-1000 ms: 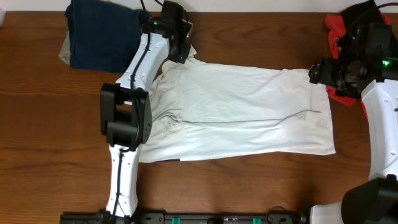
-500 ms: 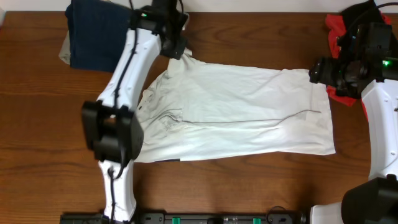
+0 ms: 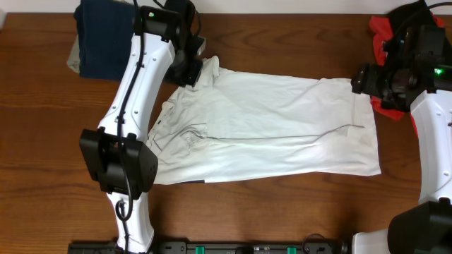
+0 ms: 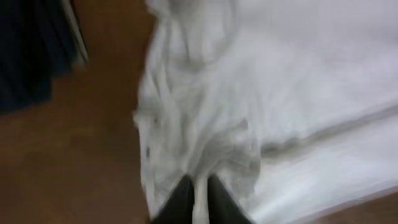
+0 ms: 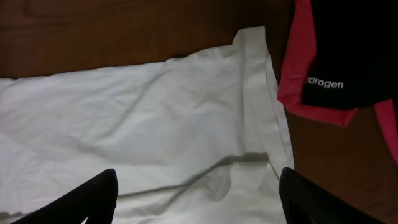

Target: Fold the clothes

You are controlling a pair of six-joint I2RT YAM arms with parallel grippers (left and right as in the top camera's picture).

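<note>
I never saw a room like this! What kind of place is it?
Probably a robot workshop for practising laundry folding: two robot arms work at a wooden table, a white T-shirt lies spread out, and navy clothes sit at one corner.

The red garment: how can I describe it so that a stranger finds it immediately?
Start from the large white T-shirt spread across the wooden table. Beyond its right end, at the far right corner, lies the red garment. It alone is red, with a black panel bearing white lettering.
</note>
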